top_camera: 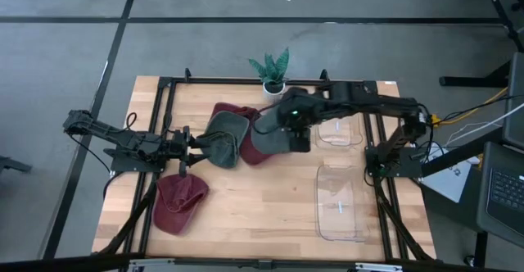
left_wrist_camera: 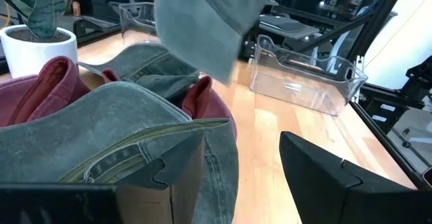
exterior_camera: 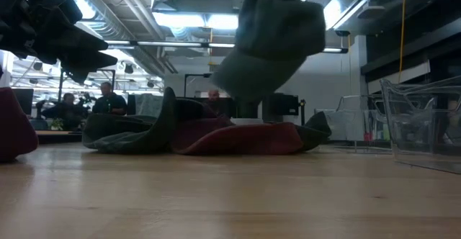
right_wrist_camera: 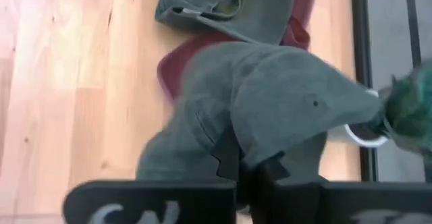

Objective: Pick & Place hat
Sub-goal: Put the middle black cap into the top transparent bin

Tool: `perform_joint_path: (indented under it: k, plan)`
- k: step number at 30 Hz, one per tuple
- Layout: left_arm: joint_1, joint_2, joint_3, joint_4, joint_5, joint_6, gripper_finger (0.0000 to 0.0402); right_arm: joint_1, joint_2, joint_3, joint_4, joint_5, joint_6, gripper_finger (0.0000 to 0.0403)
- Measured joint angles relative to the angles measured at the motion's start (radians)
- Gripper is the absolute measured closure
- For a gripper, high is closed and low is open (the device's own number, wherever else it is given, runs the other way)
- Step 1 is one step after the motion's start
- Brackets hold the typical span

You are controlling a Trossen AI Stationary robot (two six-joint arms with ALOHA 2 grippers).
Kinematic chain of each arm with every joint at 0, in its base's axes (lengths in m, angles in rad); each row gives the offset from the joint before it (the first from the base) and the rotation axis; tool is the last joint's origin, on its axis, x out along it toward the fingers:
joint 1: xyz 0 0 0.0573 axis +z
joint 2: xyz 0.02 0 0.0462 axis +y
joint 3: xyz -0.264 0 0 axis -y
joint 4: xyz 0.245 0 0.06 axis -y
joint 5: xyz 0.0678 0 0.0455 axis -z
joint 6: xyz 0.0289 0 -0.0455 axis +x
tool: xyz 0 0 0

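Note:
My right gripper (top_camera: 288, 131) is shut on a grey-green cap (top_camera: 268, 138) and holds it above the table's middle; in the low view the cap (exterior_camera: 270, 41) hangs clear of the wood. Below it a dark green cap (top_camera: 223, 139) lies partly on a red cap (top_camera: 237, 115). My left gripper (top_camera: 195, 146) is part open and held above the dark green cap's left edge; in the left wrist view (left_wrist_camera: 243, 177) the cap (left_wrist_camera: 115, 136) lies against one finger (left_wrist_camera: 172, 177), and I cannot tell whether they touch. A second red cap (top_camera: 178, 202) lies at the near left. My right gripper pinches the cap's cloth at its edge (right_wrist_camera: 226, 140) between its two shut fingers, which come from above and point down. The crown with its top button (right_wrist_camera: 314, 103) bulges out beyond the fingers. The cap hangs below the gripper, lifted clear of the caps under it.
Two clear plastic trays stand at the right, one far (top_camera: 340, 130) and one near (top_camera: 340, 202). A small potted plant (top_camera: 273, 69) stands at the far edge. Bare wood lies in the near middle. People sit in the room behind the table (exterior_camera: 108, 98).

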Motion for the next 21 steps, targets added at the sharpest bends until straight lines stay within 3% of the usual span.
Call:
perform_joint_path:
  k: [15,21]
  plan:
    - [0.000,0.000,0.000,0.000,0.000,0.000,0.0211,-0.001,-0.218,-0.206,0.008,-0.001,0.281,0.0392]
    - [0.000,0.000,0.000,0.000,0.000,0.000,0.0211,-0.028,-0.275,-0.248,0.038,0.085,0.388,0.0392]
